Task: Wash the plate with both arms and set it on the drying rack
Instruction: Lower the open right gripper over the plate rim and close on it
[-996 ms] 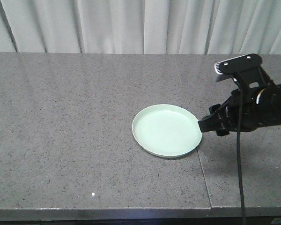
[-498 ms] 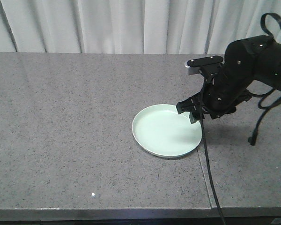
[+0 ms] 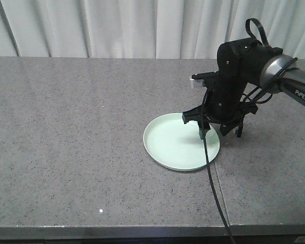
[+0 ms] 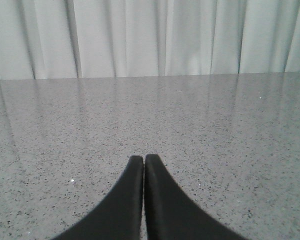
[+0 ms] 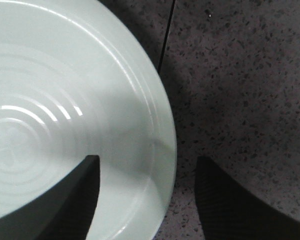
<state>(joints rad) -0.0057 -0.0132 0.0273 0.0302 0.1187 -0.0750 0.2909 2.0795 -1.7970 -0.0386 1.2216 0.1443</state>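
the round pale mint-green plate (image 3: pixel 175 145) lies flat on the grey speckled stone counter (image 3: pixel 66 127). the right arm's black pincer (image 3: pixel 193 126) gapes wide astride its rim. the left black pincer (image 4: pixel 143 165) is pressed together, holding nothing.

A second ago the black right robot arm (image 3: pixel 234 76) was held higher at the right side, and now it's come down and in, standing over the right part of the round pale mint-green plate (image 3: pixel 168 145) and pointing down. Its blocky black right gripper (image 3: pixel 193 125) went from poking sideways at the rim to hanging spread across it, one finger (image 5: pixel 72 205) over the plate, the other (image 5: pixel 235 205) over the speckled grey stone counter (image 5: pixel 250 75).
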